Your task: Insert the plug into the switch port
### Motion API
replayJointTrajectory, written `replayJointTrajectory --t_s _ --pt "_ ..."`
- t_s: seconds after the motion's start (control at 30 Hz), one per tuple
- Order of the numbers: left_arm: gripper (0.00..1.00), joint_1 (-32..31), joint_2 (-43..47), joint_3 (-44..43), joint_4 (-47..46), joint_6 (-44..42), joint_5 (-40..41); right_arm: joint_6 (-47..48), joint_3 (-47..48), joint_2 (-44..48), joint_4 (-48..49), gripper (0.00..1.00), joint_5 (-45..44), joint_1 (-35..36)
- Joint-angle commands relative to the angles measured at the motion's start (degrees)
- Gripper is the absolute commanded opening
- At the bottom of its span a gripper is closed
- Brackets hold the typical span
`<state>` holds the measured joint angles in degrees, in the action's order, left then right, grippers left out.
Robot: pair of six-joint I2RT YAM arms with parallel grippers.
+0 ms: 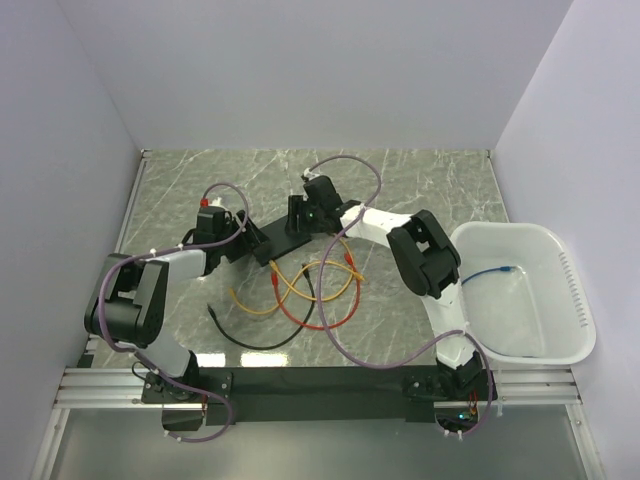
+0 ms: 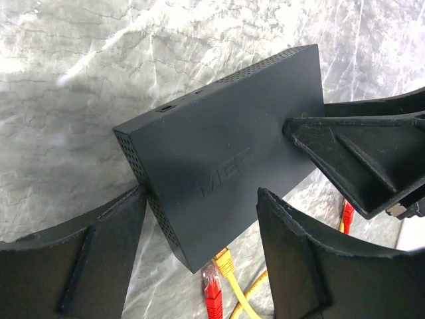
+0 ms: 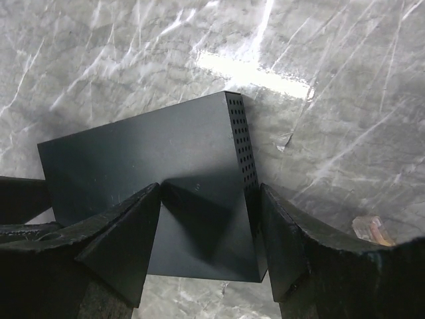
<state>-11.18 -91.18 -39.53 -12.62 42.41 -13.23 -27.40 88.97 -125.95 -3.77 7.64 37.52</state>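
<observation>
The switch (image 1: 290, 240) is seen near the middle of the table (image 1: 420, 190), with the left gripper (image 2: 201, 191) set at its 8 o'clock end and the right gripper (image 3: 211, 187) at its 2 o'clock end, each held part open around that end.

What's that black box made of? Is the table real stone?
The switch looks like matte black plastic: it is dull with no shine, and has rows of tiny moulded vent holes on its side. The table looks like grey marble with white veins, glossy where light glares, but it could be a printed sheet.
</observation>
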Motion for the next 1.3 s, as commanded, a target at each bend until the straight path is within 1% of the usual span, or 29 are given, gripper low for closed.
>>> replayJointTrajectory --t_s 0.0,0.03,0.13,0.23,0.3,0.33,0.37,0.5,0.53,0.57,0.6,0.73,0.9,1.07,1.27 --pt "0.73 -0.9 2.1 0.9 -1.2 0.0 -0.9 -1.0 3.4 0.4 -0.3 0.67 5.6 2.3" --pt "0.73 -0.9 2.1 0.9 -1.1 0.1 -0.7 -0.6 4.7 0.2 -1.1 0.67 4.9 2.3" --pt "0.72 -0.9 2.4 0.4 1.2 0.0 1.3 1.0 4.6 1.3 -2.7 0.67 1.3 2.5" --pt "0.71 -0.9 5.4 0.2 4.3 0.6 4.9 3.0 3.0 6.0 -4.8 0.67 -3.4 3.1" --pt "0.72 -0.9 9.1 0.6 5.7 0.7 6.6 4.4 1.7 8.5 -5.4 0.67 -6.5 3.9" --pt "0.72 -0.9 10.2 0.4 7.6 0.6 9.1 4.6 0.5 11.1 -5.5 0.67 -7.0 4.8" --pt "0.73 -0.9 12.5 0.2 8.3 0.5 9.9 4.5 -0.3 12.2 -5.5 0.67 -7.3 5.3" --pt "0.74 -0.9 17.0 -0.9 11.1 -0.4 12.7 3.0 -3.7 16.3 -5.6 0.66 -6.0 8.4" --pt "0.75 -0.9 17.5 -1.1 11.6 -0.7 13.1 2.5 -5.1 17.1 -5.8 0.64 -5.1 8.9" --pt "0.75 -0.8 18.5 -1.4 12.4 -0.8 13.1 1.5 -5.9 17.3 -5.9 0.62 -4.6 10.2" --pt "0.75 -0.8 19.0 -1.4 12.4 -1.1 13.1 0.9 -6.8 17.6 -5.7 0.59 -3.7 10.7" --pt "0.75 -0.6 20.9 -1.0 13.9 -1.5 15.0 -1.7 -11.6 18.2 -4.6 0.54 -1.1 13.5" --pt "0.75 0.0 22.5 -0.3 13.3 -2.1 14.8 -2.2 -11.2 15.7 -5.9 0.47 -1.7 16.0" --pt "0.75 0.7 23.8 0.4 13.3 -2.6 15.1 -1.7 -10.4 15.0 -7.0 0.46 -2.8 17.5" --pt "0.75 1.2 23.2 0.8 13.0 -2.7 14.2 -2.2 -9.7 13.4 -8.4 0.42 -2.5 18.6"
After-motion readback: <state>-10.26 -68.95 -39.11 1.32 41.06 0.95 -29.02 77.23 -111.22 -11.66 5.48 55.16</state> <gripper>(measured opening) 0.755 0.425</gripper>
